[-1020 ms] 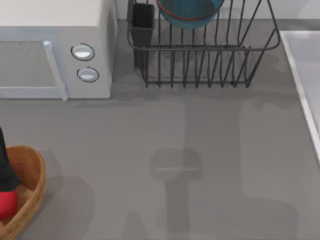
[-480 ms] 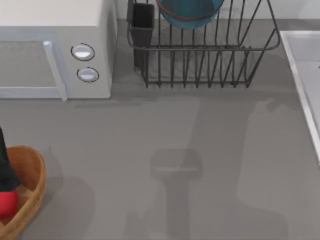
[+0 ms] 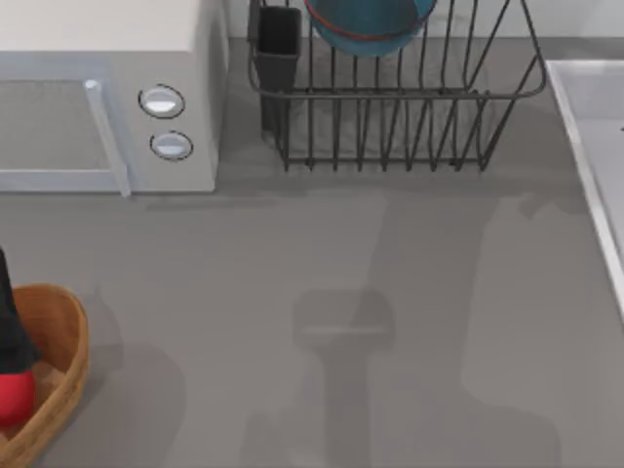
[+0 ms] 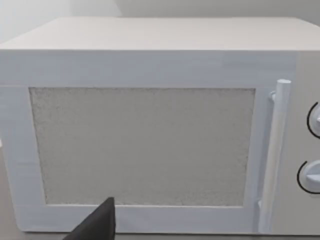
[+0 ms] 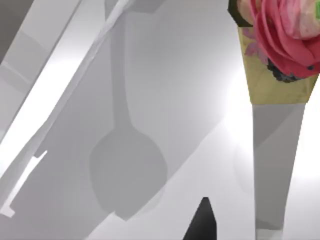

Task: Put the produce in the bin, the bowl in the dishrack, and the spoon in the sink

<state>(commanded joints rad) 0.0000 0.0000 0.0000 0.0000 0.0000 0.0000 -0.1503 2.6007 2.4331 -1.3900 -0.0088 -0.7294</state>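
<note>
Top view: bowl (image 3: 369, 24) in dishrack (image 3: 409, 107) | right wrist: spoon (image 5: 277, 65) | fingers' state unclear

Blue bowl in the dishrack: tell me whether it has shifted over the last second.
No. The blue bowl sits at the same spot against the dishrack bars and black utensil cup as before.
</note>
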